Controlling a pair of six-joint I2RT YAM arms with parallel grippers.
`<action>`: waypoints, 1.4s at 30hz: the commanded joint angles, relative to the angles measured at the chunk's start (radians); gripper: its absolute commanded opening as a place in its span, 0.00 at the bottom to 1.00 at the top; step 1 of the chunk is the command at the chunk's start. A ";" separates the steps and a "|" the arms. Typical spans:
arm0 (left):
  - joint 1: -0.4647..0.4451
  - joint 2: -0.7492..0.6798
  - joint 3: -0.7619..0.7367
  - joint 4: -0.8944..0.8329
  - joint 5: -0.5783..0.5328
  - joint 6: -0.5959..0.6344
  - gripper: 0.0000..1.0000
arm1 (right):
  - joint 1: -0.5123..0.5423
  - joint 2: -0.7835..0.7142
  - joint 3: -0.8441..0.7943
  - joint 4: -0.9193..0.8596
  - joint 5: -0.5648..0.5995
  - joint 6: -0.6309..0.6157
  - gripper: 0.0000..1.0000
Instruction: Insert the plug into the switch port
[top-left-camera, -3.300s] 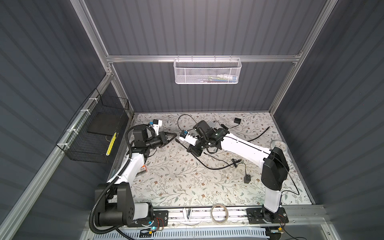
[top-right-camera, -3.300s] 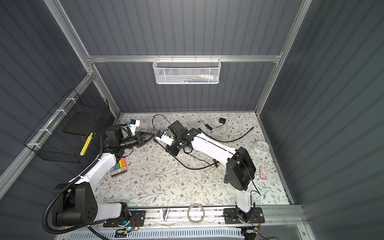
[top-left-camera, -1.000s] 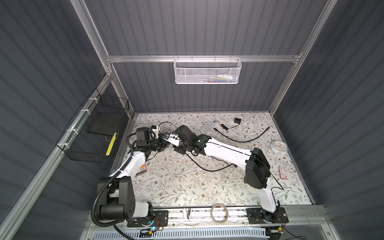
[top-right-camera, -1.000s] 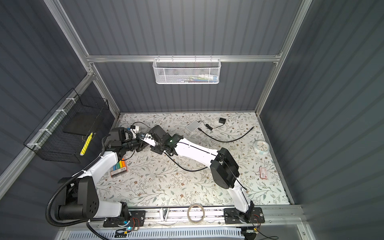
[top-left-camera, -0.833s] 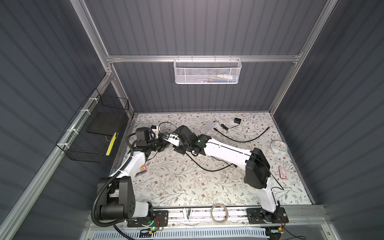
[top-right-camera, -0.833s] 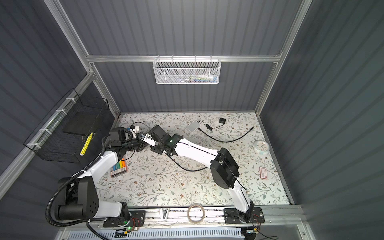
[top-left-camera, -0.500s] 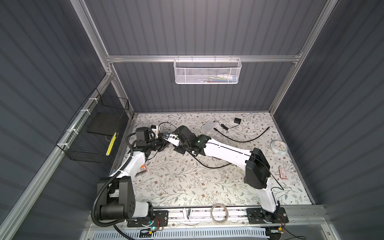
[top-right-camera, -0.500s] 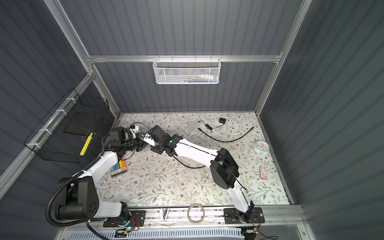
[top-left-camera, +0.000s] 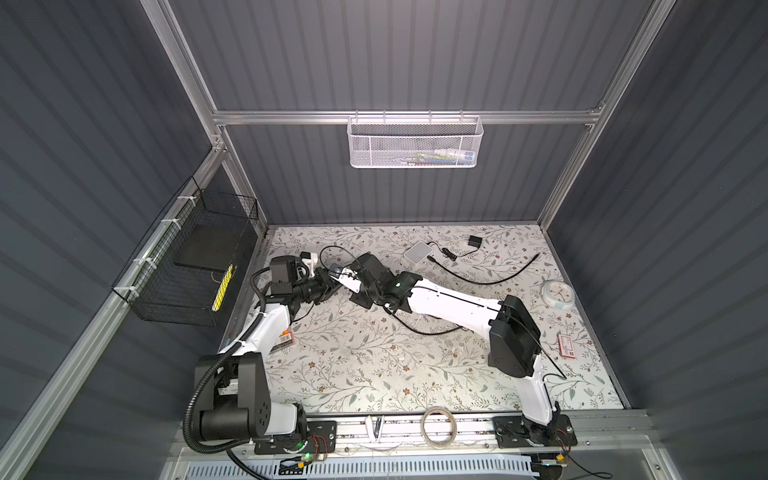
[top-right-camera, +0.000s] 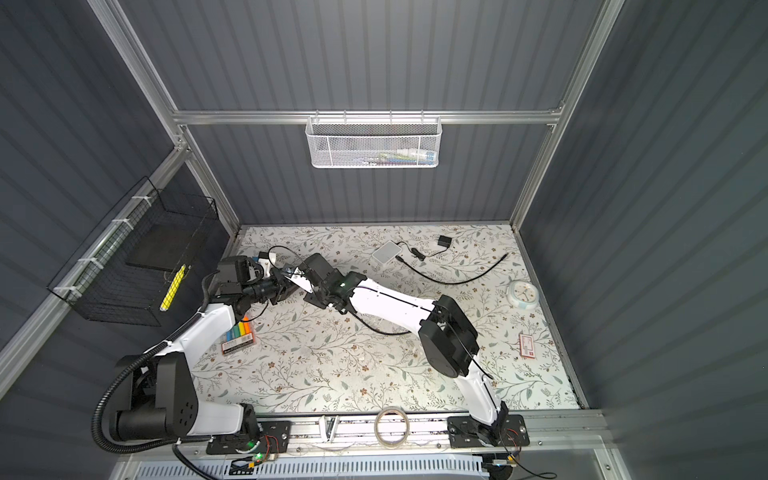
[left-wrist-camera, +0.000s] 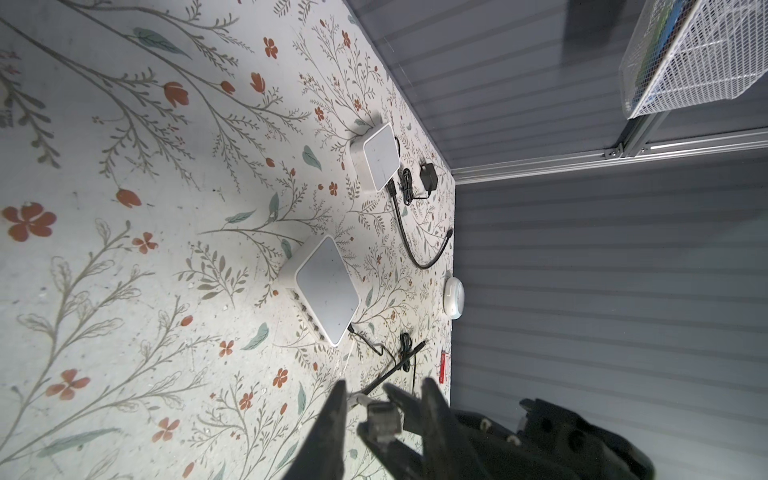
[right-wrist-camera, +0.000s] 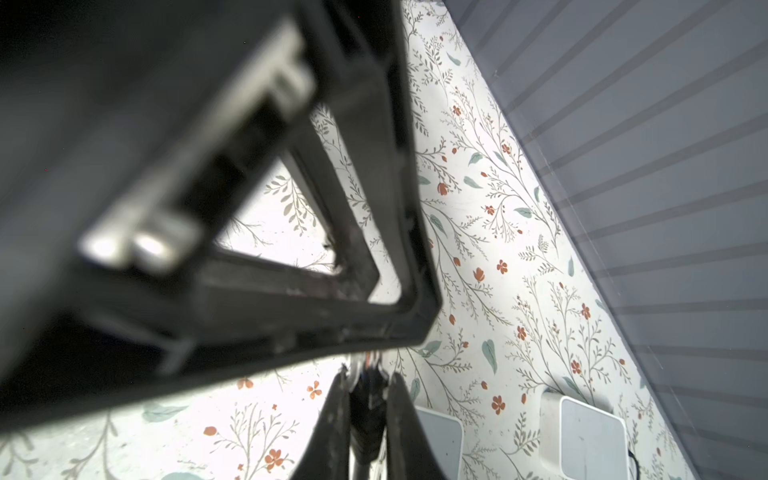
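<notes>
Black hard plastic, item one: my left gripper (left-wrist-camera: 383, 388), jaws part-open, one finger either side of the pale translucent plug (left-wrist-camera: 384, 415), with table showing through the gap. It grips nothing.

Item two: my right gripper (right-wrist-camera: 368, 376), jaws nearly together on a small thing. That view is blurred, but I take it for the plug's body.

Item three: the plug, held off the floral tabletop (left-wrist-camera: 124, 291) at its back-left. It is well apart from the white square network switch (left-wrist-camera: 326, 286), which lies flat with a port row along one edge.

Item four: a second white square box (left-wrist-camera: 380, 156), farther off, near the back wall.

Hazards, my estimate:
- A tip-only pinch lets the plug twist.
- My left finger may snag it on parting.
- The thin black cable (top-left-camera: 332, 247) may drag.
- The loose switch may slide when pushed.
- The twin box invites the wrong target.
</notes>
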 joint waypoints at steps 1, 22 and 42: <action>0.012 -0.039 -0.016 0.020 0.014 0.026 0.35 | -0.016 -0.034 -0.017 -0.026 -0.018 0.056 0.02; 0.032 -0.070 0.030 -0.039 0.230 0.261 0.30 | -0.143 -0.153 -0.054 -0.151 -0.586 0.216 0.00; 0.001 -0.090 0.027 -0.014 0.344 0.250 0.30 | -0.163 -0.170 -0.066 -0.145 -0.732 0.230 0.00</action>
